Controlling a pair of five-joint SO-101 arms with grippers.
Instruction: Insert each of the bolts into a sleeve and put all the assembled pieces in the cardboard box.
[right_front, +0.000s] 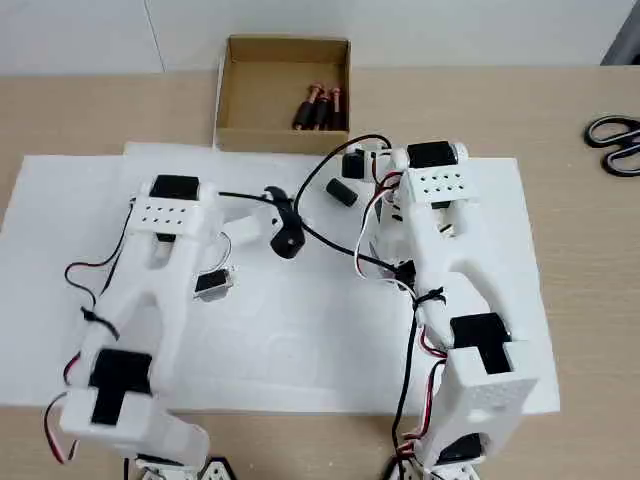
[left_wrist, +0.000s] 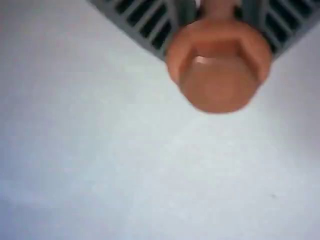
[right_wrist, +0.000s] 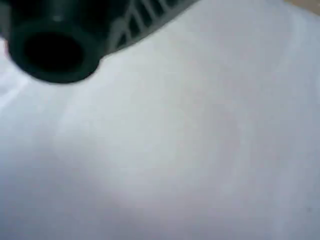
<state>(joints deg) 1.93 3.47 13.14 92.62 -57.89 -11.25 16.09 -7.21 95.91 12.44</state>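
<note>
Bolt (left_wrist: 218, 75) clenched in the left gripper (right_front: 283, 232), sleeve (right_wrist: 52, 50) clenched in the right gripper (right_front: 347, 180), both over the white sheet (right_front: 300, 330).
Close up, the left wrist view gives the bolt's orange head between ribbed grey fingers (left_wrist: 142, 17), and the right wrist view the black sleeve's open bore. The high view adds both arms bent forward, grippers turned inward, near each other but apart. Beyond them, the cardboard box (right_front: 232, 90) holds assembled pieces (right_front: 320, 108) side by side.

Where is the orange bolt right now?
In the left wrist view, the bolt is clamped between the left arm's fingers, with the white sheet behind it.
</note>
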